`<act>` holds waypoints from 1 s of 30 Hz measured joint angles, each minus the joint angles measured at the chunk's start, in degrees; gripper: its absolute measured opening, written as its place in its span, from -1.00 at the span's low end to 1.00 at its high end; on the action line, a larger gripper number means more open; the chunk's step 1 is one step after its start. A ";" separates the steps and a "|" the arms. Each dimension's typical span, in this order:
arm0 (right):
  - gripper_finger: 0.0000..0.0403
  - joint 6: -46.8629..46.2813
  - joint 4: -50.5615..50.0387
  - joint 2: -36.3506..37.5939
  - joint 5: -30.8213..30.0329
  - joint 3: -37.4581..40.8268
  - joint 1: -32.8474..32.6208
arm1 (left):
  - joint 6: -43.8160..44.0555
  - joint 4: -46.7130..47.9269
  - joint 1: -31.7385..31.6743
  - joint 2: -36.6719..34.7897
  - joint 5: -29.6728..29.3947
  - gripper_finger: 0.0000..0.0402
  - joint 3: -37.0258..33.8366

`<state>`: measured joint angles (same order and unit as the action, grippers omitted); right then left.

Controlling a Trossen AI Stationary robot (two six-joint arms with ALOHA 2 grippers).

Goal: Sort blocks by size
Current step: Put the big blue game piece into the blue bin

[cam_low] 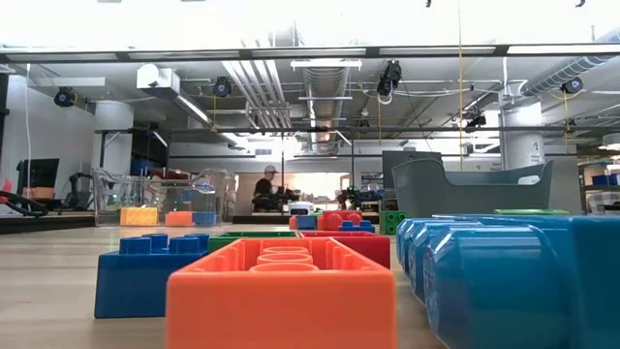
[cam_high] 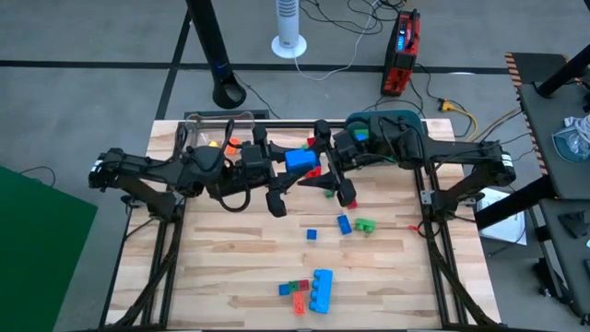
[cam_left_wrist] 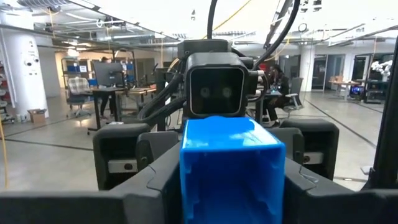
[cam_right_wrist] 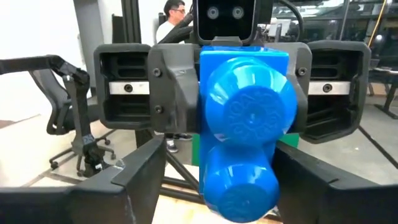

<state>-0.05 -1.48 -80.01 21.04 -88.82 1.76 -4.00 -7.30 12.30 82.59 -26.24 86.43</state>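
Both tools meet above the worktop's far-middle, facing each other. A blue block (cam_high: 300,159) hangs between them, clear of the worktop. Left tool (cam_left_wrist: 231,186) pinches its hollow end; right tool (cam_right_wrist: 217,180) brackets the studded end, contact unclear. Judgement: mid handover.

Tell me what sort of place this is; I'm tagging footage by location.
Likely a robotics lab or open workshop: exposed ceiling ducts, desks with monitors, and a wooden table strewn with blocks.

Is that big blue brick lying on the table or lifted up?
Lifted. The blue brick hangs above the table between the left gripper and right gripper, both sets of fingers flanking it.
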 joint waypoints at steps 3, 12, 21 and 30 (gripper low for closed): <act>0.10 0.17 0.13 -0.37 0.06 0.00 0.00 | 0.01 0.12 -0.05 0.00 -0.01 -0.24 0.00; -0.13 1.52 0.03 -0.50 0.17 0.00 0.00 | 0.05 0.41 -0.05 0.00 0.15 -0.28 0.00; -0.34 2.92 0.03 -0.50 0.21 0.03 0.02 | -0.01 0.86 -0.05 0.00 0.17 -0.28 0.00; -0.31 2.41 -1.63 -0.48 0.16 -0.52 0.11 | 5.91 2.90 -0.07 -0.01 -2.75 -0.14 0.04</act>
<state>2.37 -3.11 -80.49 21.20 -89.33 1.87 1.91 -4.40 12.23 82.58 -28.99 86.47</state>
